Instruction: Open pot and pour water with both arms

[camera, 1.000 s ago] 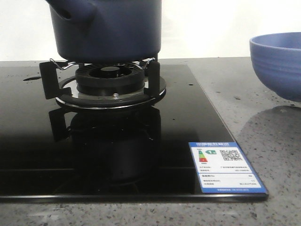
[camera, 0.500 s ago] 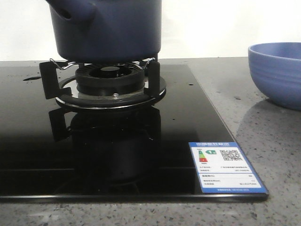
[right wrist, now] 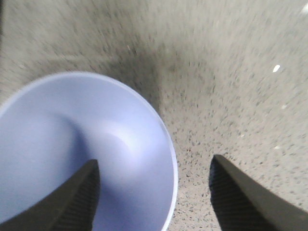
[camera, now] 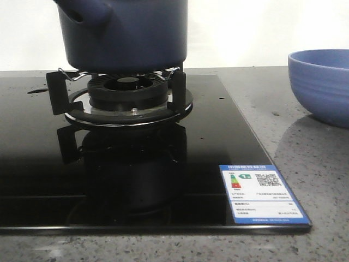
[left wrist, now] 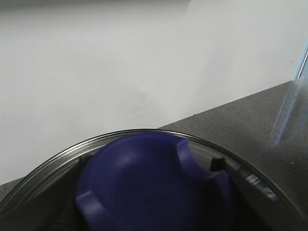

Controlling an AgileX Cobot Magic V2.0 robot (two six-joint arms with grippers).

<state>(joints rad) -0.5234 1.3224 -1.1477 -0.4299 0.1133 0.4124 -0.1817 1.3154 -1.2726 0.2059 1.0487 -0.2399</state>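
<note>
The dark navy pot (camera: 125, 33) stands on the burner (camera: 128, 90), its short stub (camera: 82, 11) pointing left; its top is cut off by the front view. In the left wrist view my left gripper (left wrist: 150, 161) is shut on the blue knob (left wrist: 149, 192) of a glass lid with a steel rim (left wrist: 57, 156). My right gripper (right wrist: 155, 160) is open, with one finger over the inside of the light blue bowl (right wrist: 72, 144) and the other outside its rim. Neither gripper shows in the front view.
The black glass cooktop (camera: 32, 164) carries a blue-and-white label (camera: 262, 192) at its front right corner. The light blue bowl (camera: 322, 84) stands on the speckled grey counter (camera: 305, 153) to the right of the cooktop. A white wall is behind.
The light blue bowl came down onto the counter between one second and half a second ago, and has stayed still since. The pot has not moved.
</note>
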